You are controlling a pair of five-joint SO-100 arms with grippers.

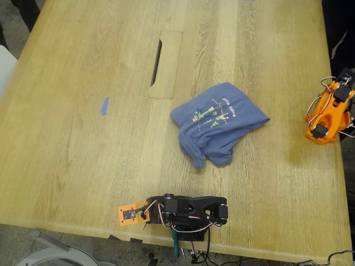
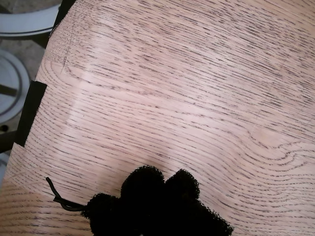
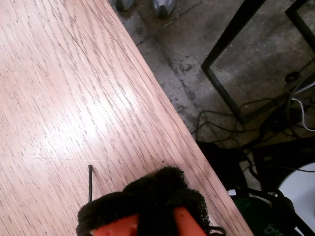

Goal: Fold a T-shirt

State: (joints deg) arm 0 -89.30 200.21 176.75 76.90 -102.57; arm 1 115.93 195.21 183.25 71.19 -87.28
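Toward the middle of the worktop, nearer its far-right side in the exterior view, the T-shirt lies bunched in a loose heap with its cartoon print facing up. Neither arm touches it. One arm, black, lies folded flat along the near edge; the other, orange, sits tucked up at the right edge. My first tool hangs over bare wood close to an edge, its foam-covered tips bunched together, though I cannot tell if they are fully closed. My second tool sits above another edge, pads pressed together.
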